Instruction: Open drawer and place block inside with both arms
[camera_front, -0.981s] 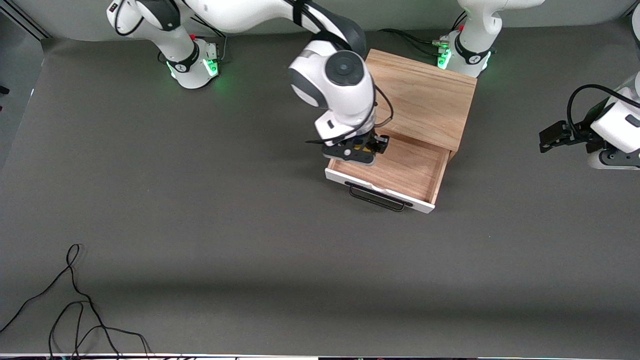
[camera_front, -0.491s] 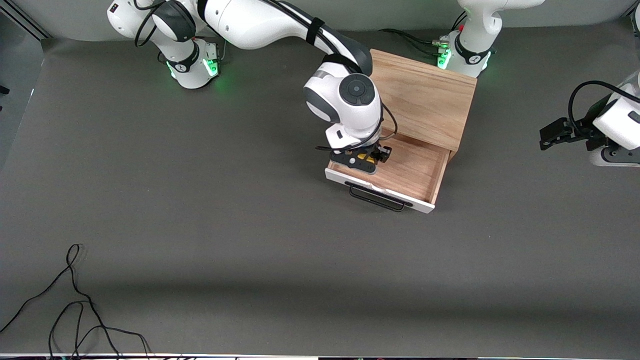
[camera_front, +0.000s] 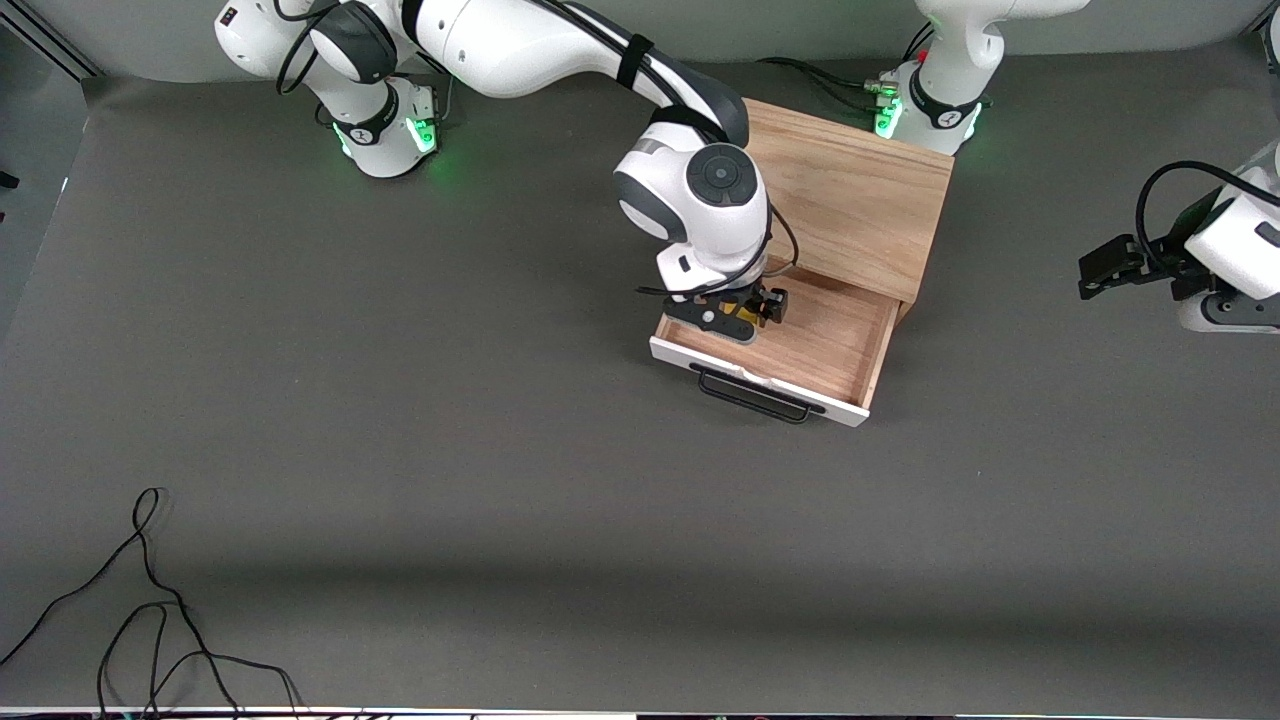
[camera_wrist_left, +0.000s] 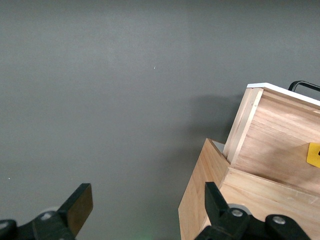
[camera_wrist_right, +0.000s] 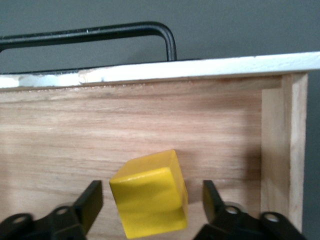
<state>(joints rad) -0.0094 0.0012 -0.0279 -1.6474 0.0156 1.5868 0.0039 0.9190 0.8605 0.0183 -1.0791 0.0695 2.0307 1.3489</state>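
The drawer (camera_front: 830, 345) stands pulled out of the oak cabinet (camera_front: 850, 200), its white front and black handle (camera_front: 752, 400) toward the front camera. My right gripper (camera_front: 747, 312) is down inside the drawer at the right arm's end, open. The yellow block (camera_front: 741, 319) sits tilted between its fingers with a gap on each side in the right wrist view (camera_wrist_right: 150, 195), on the drawer floor (camera_wrist_right: 150, 125). My left gripper (camera_front: 1095, 275) is open and empty and waits over the table toward the left arm's end. The left wrist view shows the drawer (camera_wrist_left: 280, 140) and the block (camera_wrist_left: 314, 154).
A loose black cable (camera_front: 150, 600) lies on the grey table near the front camera at the right arm's end. The drawer's side wall (camera_wrist_right: 285, 150) is close beside the right gripper (camera_wrist_right: 151, 192). The cabinet's corner (camera_wrist_left: 205, 200) is below and to one side of the left gripper (camera_wrist_left: 147, 197).
My right gripper has gone down into the drawer with the block and a little toward the left arm's end. The left arm has barely shifted.
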